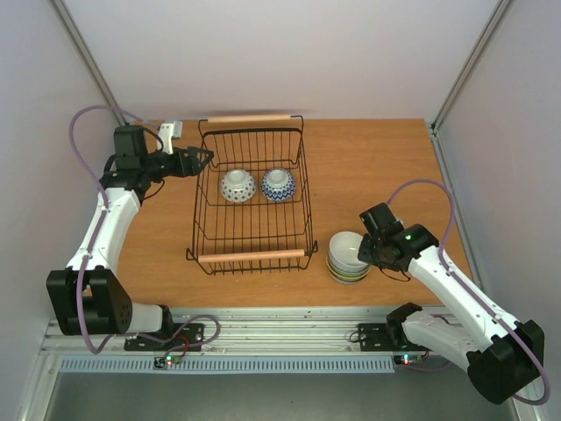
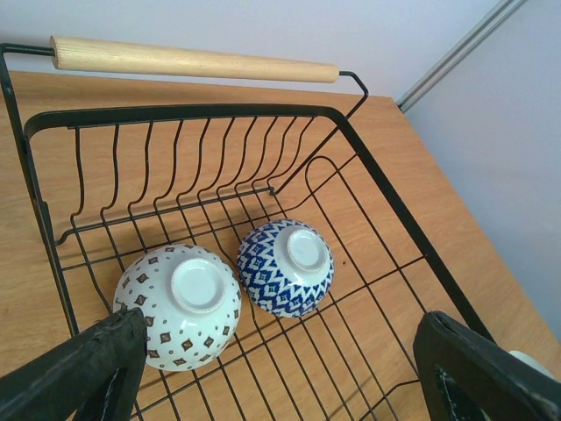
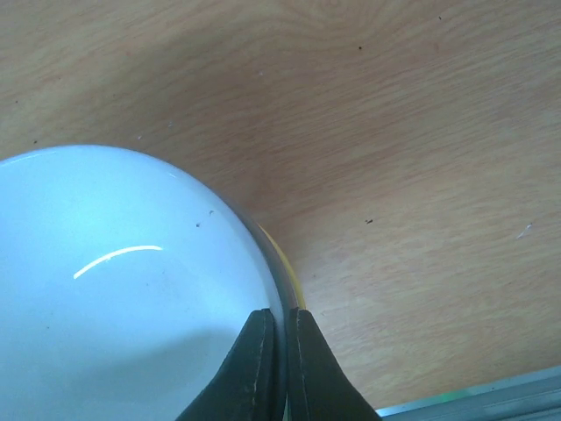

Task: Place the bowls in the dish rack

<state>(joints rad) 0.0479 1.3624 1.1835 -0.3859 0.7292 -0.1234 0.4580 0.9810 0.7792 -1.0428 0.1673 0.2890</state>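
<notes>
The black wire dish rack (image 1: 203, 189) with two wooden handles stands mid-table. Two bowls lie upside down inside it: a white one with small brown marks (image 1: 237, 185) (image 2: 180, 304) and a blue-and-white one (image 1: 279, 184) (image 2: 287, 266). My left gripper (image 1: 203, 158) (image 2: 280, 386) is open and empty at the rack's left rim. A stack of bowls (image 1: 348, 257) sits right of the rack, a white bowl (image 3: 114, 289) on top. My right gripper (image 1: 368, 250) (image 3: 282, 329) is shut on that top bowl's rim, one finger inside and one outside. A yellow rim shows beneath.
The rack's far wooden handle (image 2: 193, 60) and near wooden handle (image 1: 254, 257) span its ends. A small white camera mount sits on my left gripper. Walls enclose the table on three sides; a metal rail (image 1: 289, 329) runs along the near edge.
</notes>
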